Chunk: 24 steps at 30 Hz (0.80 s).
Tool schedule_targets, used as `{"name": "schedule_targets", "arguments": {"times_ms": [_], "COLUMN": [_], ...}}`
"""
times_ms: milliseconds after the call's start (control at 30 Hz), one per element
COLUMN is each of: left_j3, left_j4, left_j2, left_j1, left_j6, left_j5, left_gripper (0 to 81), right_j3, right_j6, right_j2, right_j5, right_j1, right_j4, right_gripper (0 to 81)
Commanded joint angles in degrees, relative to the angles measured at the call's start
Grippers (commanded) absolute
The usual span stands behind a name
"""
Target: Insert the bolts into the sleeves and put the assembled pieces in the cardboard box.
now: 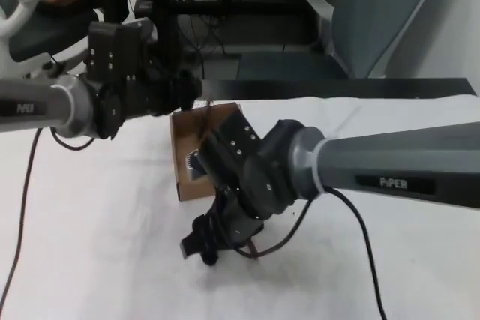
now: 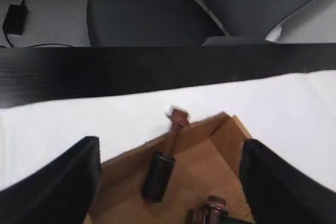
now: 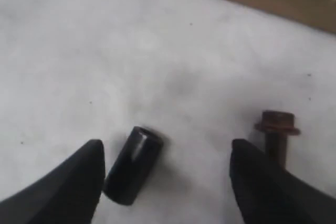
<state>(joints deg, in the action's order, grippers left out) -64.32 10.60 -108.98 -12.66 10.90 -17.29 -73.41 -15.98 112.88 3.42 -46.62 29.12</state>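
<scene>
While box holds assembly, sleeve, bolt apparently outside.

The cardboard box stands on the desk, with an assembled piece inside. A sleeve and a bolt lie apart on the desk before the box.

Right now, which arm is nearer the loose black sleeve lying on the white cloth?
Right. Its open jaws hang directly over the sleeve, beside a loose bolt. The left arm's open jaws hang over the cardboard box, apart from it.

Glossy black sleeve, rusty bolt
</scene>
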Motion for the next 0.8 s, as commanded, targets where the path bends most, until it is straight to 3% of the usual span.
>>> {"name": "schedule_targets", "arguments": {"times_ms": [0, 267, 533, 767], "left_j3": [-0.64, -0.64, -0.64, -0.64], "left_j4": [1.72, -1.98, -19.80, -28.87], "left_j2": [1.33, 3.08, 7.25, 11.46], "left_j1": [0.14, 0.14, -0.06, -4.78], "left_j6": [1.74, 2.38, -0.95, 10.57], "left_j5": [-0.02, -3.66, -6.14, -7.02], "left_gripper": [70.0, 70.0, 70.0, 70.0], "right_j3": [-0.91, -0.91, -0.91, -0.91], "right_j6": [-0.59, 2.36, 7.19, 10.94], "right_j2": [0.65, 2.06, -8.47, -21.04], "right_j5": [0.79, -3.76, 1.08, 7.95], "right_j1": [-0.16, -0.33, 0.54, 3.25], "right_j4": [-0.23, 3.82, 5.30, 8.64], "right_gripper": [53.6, 0.6, 0.6, 0.6]}}
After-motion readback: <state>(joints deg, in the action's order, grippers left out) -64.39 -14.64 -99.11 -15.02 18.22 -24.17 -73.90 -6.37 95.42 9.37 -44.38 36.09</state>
